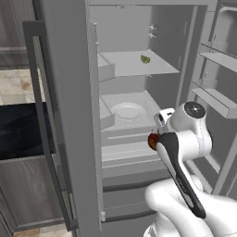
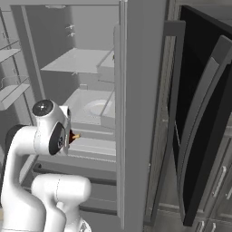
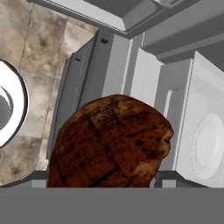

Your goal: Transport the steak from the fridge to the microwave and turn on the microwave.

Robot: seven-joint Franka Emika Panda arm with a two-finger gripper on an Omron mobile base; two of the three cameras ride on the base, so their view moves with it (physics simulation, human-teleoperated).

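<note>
Fridge (image 1: 69, 115) standing open, white arm in front of its shelves, gripper (image 3: 109, 183) clasping the reddish-brown steak (image 3: 111, 142), round plate (image 1: 127, 111) on a shelf, small green item (image 1: 145, 59) above

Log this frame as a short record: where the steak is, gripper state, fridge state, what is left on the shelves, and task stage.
steak: reddish-brown lump held at the gripper, in front of the open fridge, off the shelves
gripper: closed on the steak, jaws wide around it
fridge: doors open, pale interior exposed
white plate: on the middle shelf, nothing on it
small green item: on the upper shelf
task stage: steak lifted out, not yet carried to the microwave
</note>
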